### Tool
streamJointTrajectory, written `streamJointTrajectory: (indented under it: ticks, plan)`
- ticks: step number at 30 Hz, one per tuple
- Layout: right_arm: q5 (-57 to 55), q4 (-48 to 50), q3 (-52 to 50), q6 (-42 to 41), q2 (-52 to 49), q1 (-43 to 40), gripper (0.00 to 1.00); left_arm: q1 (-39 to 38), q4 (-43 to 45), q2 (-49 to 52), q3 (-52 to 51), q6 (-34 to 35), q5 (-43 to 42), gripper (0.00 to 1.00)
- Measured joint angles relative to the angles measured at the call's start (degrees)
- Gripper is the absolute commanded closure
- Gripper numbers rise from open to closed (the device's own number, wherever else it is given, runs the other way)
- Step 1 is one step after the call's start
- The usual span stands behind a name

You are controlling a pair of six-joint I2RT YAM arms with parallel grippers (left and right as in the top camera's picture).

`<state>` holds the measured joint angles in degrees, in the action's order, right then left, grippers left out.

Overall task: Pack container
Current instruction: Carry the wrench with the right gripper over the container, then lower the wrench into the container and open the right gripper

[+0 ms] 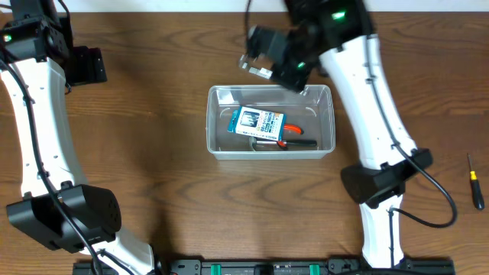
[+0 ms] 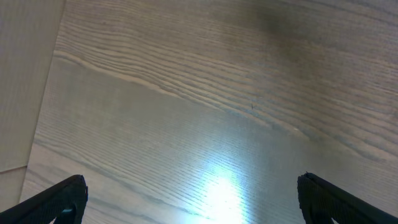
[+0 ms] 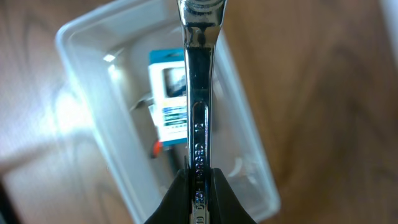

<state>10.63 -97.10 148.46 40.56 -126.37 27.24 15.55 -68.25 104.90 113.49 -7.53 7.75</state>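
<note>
Overhead, we see the container [image 1: 212,126] sitting near the middle of the wooden table [image 1: 153,168], its long side running left to right. Inside it lies a small blue-and-white box [image 1: 258,121], and under and beside that a tool with an orange and black handle [image 1: 289,139]. The right gripper [image 3: 199,186] hangs above the far rim of the container, its jaws pinched tight on a chrome wrench [image 3: 199,93]. In the right wrist view the wrench runs straight out from between the fingers, with the tub and the box blurred below it. The wrench's far end is up in the air, clear of the container.

The left gripper [image 2: 193,199] is off at the far left of the table, well apart from the container. Its jaws are spread wide with nothing between them, and the left wrist view shows only bare wood grain beneath.

A yellow-and-black screwdriver [image 1: 475,181] lies alone near the right edge of the table.
</note>
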Motion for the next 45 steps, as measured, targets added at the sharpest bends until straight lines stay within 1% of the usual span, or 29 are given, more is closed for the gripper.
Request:
streamJointTrajectory:
  ticks: [8, 15, 21, 25, 34, 35, 40, 41, 42, 43, 44, 45]
  plan:
    - [-1.27, -0.11, -13.51, 0.50, 0.00, 2.62, 0.99, 0.00, -0.02, 0.00, 0.00, 0.00, 0.00, 0.02]
    - [-0.76, 0.50, -22.77, 5.77, 0.00, 2.62, 0.95, 0.00, 0.00, 0.00, 0.00, 0.00, 0.00, 0.02]
    - [-0.50, 5.75, -28.48, 8.98, -0.02, 2.62, 0.93, 0.00, -0.02, 0.00, 0.00, 0.00, 0.00, 0.02]
    - [-0.35, 11.56, -31.93, 11.10, 0.00, 2.60, 0.86, 0.00, -0.02, 0.00, 0.00, 0.00, -0.02, 0.02]
    - [-0.44, 17.99, -35.93, 14.86, -0.02, 2.25, 0.83, 0.00, -0.02, 0.00, 0.00, 0.00, 0.00, 0.02]
    - [-0.44, 18.36, -36.15, 15.28, 0.00, 2.23, 0.83, 0.00, 0.00, 0.00, 0.00, 0.00, 0.00, 0.02]
    - [-0.55, 18.71, -36.44, 16.55, -0.02, 1.90, 0.92, 0.00, 0.00, 0.00, 0.00, 0.00, 0.00, 0.02]
    - [-0.57, 18.73, -36.44, 16.68, 0.00, 1.86, 0.92, 0.00, 0.00, 0.00, 0.00, 0.00, 0.00, 0.02]
    - [-0.59, 18.75, -36.44, 16.63, -0.02, 1.84, 0.76, 0.00, -0.02, 0.00, 0.00, 0.00, 0.00, 0.02]
    - [-0.59, 18.73, -36.44, 16.35, 0.00, 1.79, 0.24, 0.00, 0.00, 0.00, 0.00, 0.00, 0.00, 0.02]
    - [-0.63, 18.69, -36.44, 16.15, 0.00, 1.79, 0.01, 0.00, -0.02, 0.00, 0.00, 0.00, 0.00, 0.02]
    - [-0.68, 18.71, -36.41, 15.89, 0.00, 1.79, 0.01, 0.00, 0.00, 0.00, 0.00, 0.00, 0.00, 0.02]
